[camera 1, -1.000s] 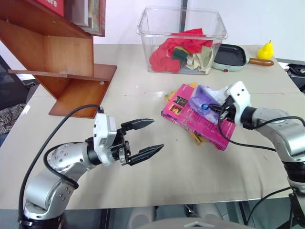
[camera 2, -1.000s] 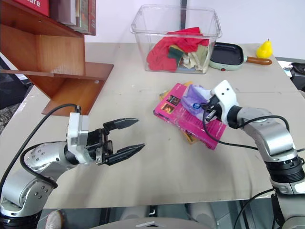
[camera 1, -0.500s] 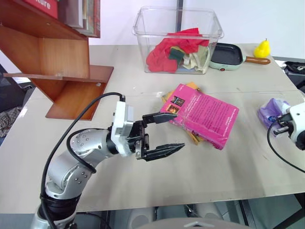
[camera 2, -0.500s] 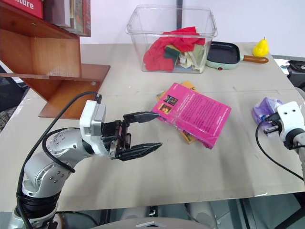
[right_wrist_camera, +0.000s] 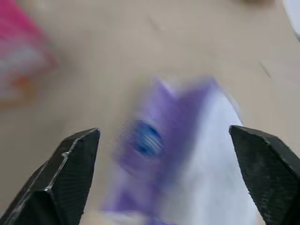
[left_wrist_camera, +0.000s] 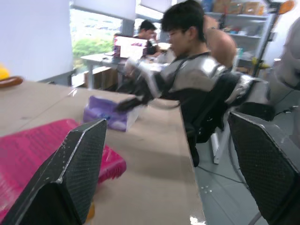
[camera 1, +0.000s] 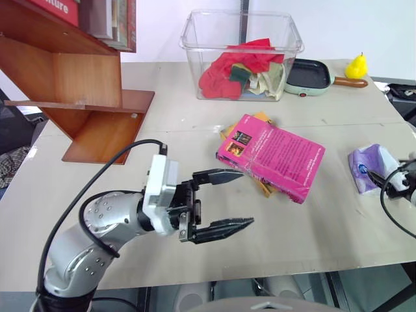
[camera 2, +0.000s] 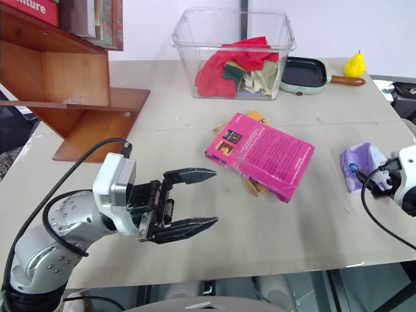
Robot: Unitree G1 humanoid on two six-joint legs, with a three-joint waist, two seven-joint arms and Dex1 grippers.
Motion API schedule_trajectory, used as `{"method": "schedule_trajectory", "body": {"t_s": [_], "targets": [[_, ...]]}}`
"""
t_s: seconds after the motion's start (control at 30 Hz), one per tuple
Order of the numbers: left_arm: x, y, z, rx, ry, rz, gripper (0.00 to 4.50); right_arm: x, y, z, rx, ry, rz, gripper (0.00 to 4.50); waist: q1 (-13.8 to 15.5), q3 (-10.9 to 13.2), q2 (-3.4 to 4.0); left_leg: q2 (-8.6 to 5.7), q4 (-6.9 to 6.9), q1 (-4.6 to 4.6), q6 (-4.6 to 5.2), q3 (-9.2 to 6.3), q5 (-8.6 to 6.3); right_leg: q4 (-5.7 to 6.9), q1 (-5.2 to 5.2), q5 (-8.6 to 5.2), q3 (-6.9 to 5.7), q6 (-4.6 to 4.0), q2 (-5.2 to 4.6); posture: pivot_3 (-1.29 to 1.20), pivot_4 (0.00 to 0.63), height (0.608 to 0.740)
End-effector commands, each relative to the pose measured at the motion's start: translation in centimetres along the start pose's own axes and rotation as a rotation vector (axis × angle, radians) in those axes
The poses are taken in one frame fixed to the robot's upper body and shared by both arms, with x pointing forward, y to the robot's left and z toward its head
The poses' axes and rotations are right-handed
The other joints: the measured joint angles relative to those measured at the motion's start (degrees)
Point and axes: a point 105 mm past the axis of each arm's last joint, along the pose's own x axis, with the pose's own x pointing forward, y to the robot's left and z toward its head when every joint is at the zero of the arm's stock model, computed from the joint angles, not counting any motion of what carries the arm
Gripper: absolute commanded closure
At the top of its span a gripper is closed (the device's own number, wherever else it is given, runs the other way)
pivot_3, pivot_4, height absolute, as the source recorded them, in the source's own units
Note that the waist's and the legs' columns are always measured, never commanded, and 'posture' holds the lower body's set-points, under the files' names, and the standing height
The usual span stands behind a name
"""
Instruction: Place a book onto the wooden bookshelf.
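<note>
The magenta-pink book (camera 1: 273, 156) lies flat near the middle of the table, on top of a yellow-orange book (camera 1: 263, 187). The wooden bookshelf (camera 1: 91, 84) stands at the far left with red books (camera 1: 65, 8) on an upper board. My left gripper (camera 1: 246, 198) hovers open and empty just left of and nearer than the book, pointing right. In the left wrist view the book (left_wrist_camera: 28, 150) lies beyond one finger. My right gripper (right_wrist_camera: 164, 132) is open at the table's right edge, with a purple packet (camera 2: 361, 162) on the table just ahead of it.
A clear plastic bin (camera 1: 244, 55) of cloths stands behind the book. A small green pan (camera 1: 312, 75) and a yellow pear (camera 1: 357, 65) sit at the back right. A seated person (left_wrist_camera: 187, 47) is beyond the table's right side.
My right gripper carried the purple packet off the book to the table's right side and opened, leaving it there. The book's cover now lies bare. My left gripper shifted a little.
</note>
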Motion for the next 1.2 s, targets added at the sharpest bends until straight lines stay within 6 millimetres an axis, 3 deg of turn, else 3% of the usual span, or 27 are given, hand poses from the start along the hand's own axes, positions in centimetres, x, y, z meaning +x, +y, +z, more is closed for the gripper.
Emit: {"method": "schedule_trajectory", "body": {"t_s": [0.03, 0.13, 0.3, 0.37, 0.53, 0.77, 0.87, 1.0, 1.1, 1.2], "targets": [[-0.8, 0.2, 0.3, 0.080, 0.028, 0.112, 0.28, 1.2, 2.6, 3.7, -0.068, -0.078, 0.142, 0.26, -0.2, 0.0, -0.06, 0.02, 0.01, 0.02, 0.00, 0.00, 0.00, 0.00, 0.03, 0.01, -0.01, -0.01, 0.02, 0.00, 0.150, 0.740], [-1.3, 0.5, 0.0, 0.070, 0.046, 0.153, 0.28, 3.5, 3.2, 4.7, -0.102, -0.078, 0.175, 1.31, -0.3, 0.0, -0.19, 0.00, 0.04, 0.05, 0.00, -0.02, 0.00, -0.01, 0.03, 0.03, 0.02, -0.06, 0.01, 0.00, 0.150, 0.740], [-2.4, 4.5, -1.6, 0.047, 0.105, 0.252, 0.28, 7.0, 2.9, 4.5, -0.193, -0.011, 0.190, 3.77, 0.9, 0.1, -0.16, -0.12, 0.06, -0.05, 0.00, -0.03, 0.01, -0.03, 0.00, 0.03, 0.02, -0.06, -0.04, 0.00, 0.150, 0.740], [-2.6, 5.0, -2.0, 0.031, 0.116, 0.273, 0.28, 7.7, 2.4, 4.5, -0.230, -0.001, 0.188, 4.38, 1.1, 0.1, -0.16, -0.11, 0.05, -0.17, 0.00, -0.01, 0.00, -0.08, -0.05, 0.07, 0.02, -0.14, -0.03, 0.00, 0.150, 0.740], [-3.3, 4.4, -4.4, -0.011, 0.193, 0.300, 0.28, 9.8, 1.6, 5.1, -0.319, 0.007, 0.201, 4.38, 0.9, 0.1, -0.10, -0.14, -0.07, -0.36, 0.14, 0.19, -0.12, -0.20, -0.23, 0.03, 0.20, -0.09, -0.08, 0.00, 0.150, 0.740], [-3.9, 3.0, -5.2, -0.012, 0.210, 0.285, 0.28, 11.6, 0.4, 5.5, -0.429, 0.046, 0.218, 4.38, 1.1, 0.1, -0.08, -0.11, -0.09, -0.53, 0.15, 0.14, -0.13, -0.10, -0.47, 0.04, 0.14, -0.12, -0.05, 0.00, 0.150, 0.740], [-4.5, 2.9, -5.2, 0.003, 0.215, 0.312, 0.28, 10.3, -0.4, 5.9, -0.410, 0.057, 0.217, 4.38, 1.2, 0.1, -0.08, -0.14, -0.04, -0.55, 0.15, 0.18, -0.13, -0.09, -0.47, 0.04, 0.17, -0.12, -0.10, 0.00, 0.150, 0.740], [-4.4, 1.6, -5.3, -0.003, 0.215, 0.310, 0.28, 7.5, -1.4, 3.5, -0.411, 0.182, 0.224, 4.38, 1.6, 0.1, -0.07, -0.15, 0.00, -0.67, 0.15, 0.11, -0.13, -0.13, -0.48, 0.03, 0.09, -0.11, -0.19, 0.00, 0.150, 0.740], [-4.3, 1.0, -5.3, -0.005, 0.215, 0.311, 0.28, 5.6, -0.7, 1.6, -0.404, 0.261, 0.261, 4.38, 1.7, 0.1, -0.07, -0.15, 0.01, -0.82, 0.15, 0.05, -0.13, -0.17, -0.59, 0.03, 0.04, -0.11, -0.21, 0.00, 0.150, 0.740], [-4.3, 0.4, -5.3, -0.007, 0.219, 0.306, 0.28, 5.0, 0.8, 0.7, -0.370, 0.282, 0.315, 4.38, 1.0, 0.1, -0.02, -0.13, 0.02, -0.77, 0.15, 0.09, -0.13, -0.09, -0.63, 0.04, 0.06, -0.11, -0.16, 0.00, 0.150, 0.740]]}}
